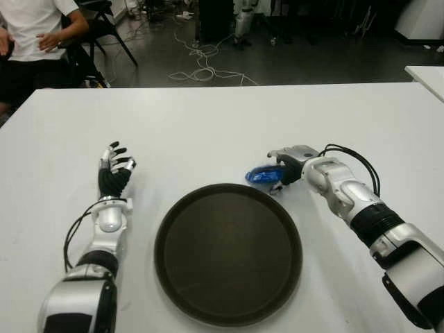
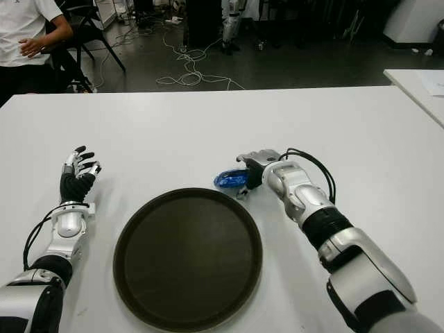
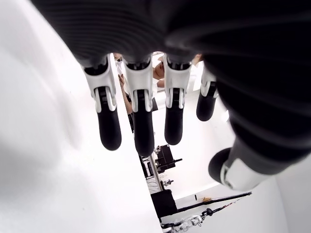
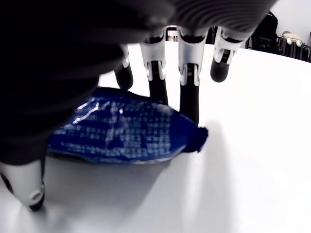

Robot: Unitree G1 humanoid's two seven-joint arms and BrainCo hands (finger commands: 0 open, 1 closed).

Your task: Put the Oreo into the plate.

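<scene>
The Oreo is a blue foil packet [image 1: 263, 175] lying on the white table [image 1: 208, 125], just beyond the upper right rim of the round dark plate [image 1: 229, 257]. My right hand [image 1: 284, 170] sits over the packet's right end. In the right wrist view the fingers [image 4: 188, 92] reach down behind the packet [image 4: 121, 131] and the thumb stands on the near side, not closed on it. The plate holds nothing. My left hand [image 1: 114, 170] shows left of the plate, fingers [image 3: 138, 121] spread and holding nothing.
A person in a white shirt [image 1: 35, 35] sits beyond the table's far left corner. A second white table [image 1: 427, 76] shows at the right edge. Cables [image 1: 201, 62] lie on the dark floor behind.
</scene>
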